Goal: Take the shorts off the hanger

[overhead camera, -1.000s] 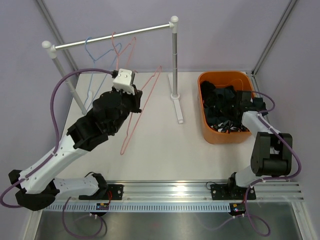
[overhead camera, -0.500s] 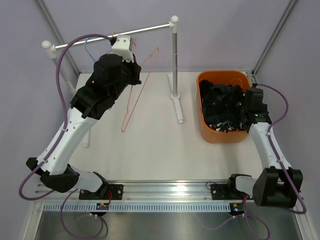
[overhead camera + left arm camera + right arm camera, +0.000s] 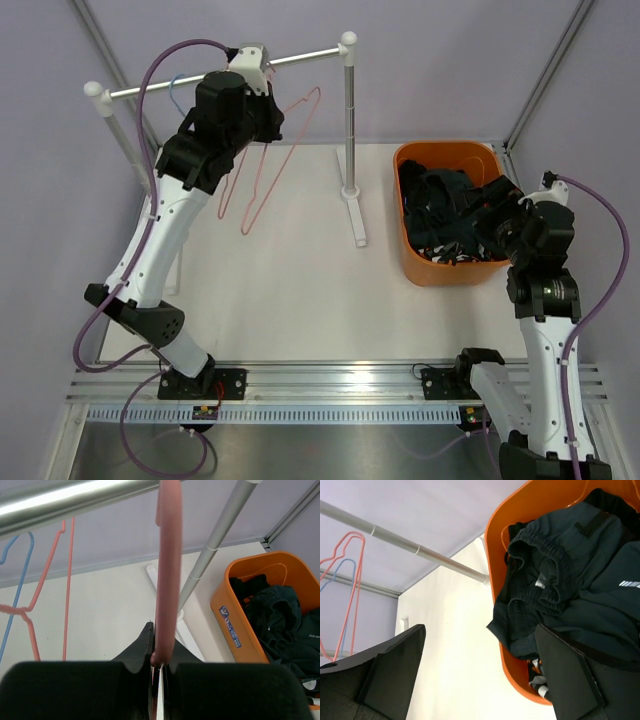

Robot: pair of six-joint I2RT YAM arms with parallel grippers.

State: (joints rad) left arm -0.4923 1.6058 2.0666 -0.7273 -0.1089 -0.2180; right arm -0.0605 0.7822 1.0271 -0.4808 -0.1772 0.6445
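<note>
Black shorts [image 3: 450,212] lie heaped in the orange bin [image 3: 405,232], and a bit of camouflage print [image 3: 536,681] shows beneath them. My right gripper [image 3: 503,215] hangs open over the bin's right side with nothing between its fingers [image 3: 570,680]. The right wrist view shows the black shorts [image 3: 560,575] draped over the bin's rim [image 3: 492,545]. My left gripper [image 3: 265,85] is shut on a bare pink hanger [image 3: 268,175], just under the rail [image 3: 305,54]. In the left wrist view its hook [image 3: 166,580] rises from my left gripper [image 3: 161,661] across the rail [image 3: 75,497]; whether it rests there I cannot tell.
A blue hanger [image 3: 15,580] and another pink hanger [image 3: 65,580] hang on the rail to the left. The rack's right post [image 3: 349,120] and foot [image 3: 356,218] stand between the held hanger and the bin. Grey frame posts [image 3: 545,80] rise at the back corners.
My right gripper has opened, let go of the black shorts in the bin and risen out of it. My left arm has lifted the pink hanger up to the rail.
</note>
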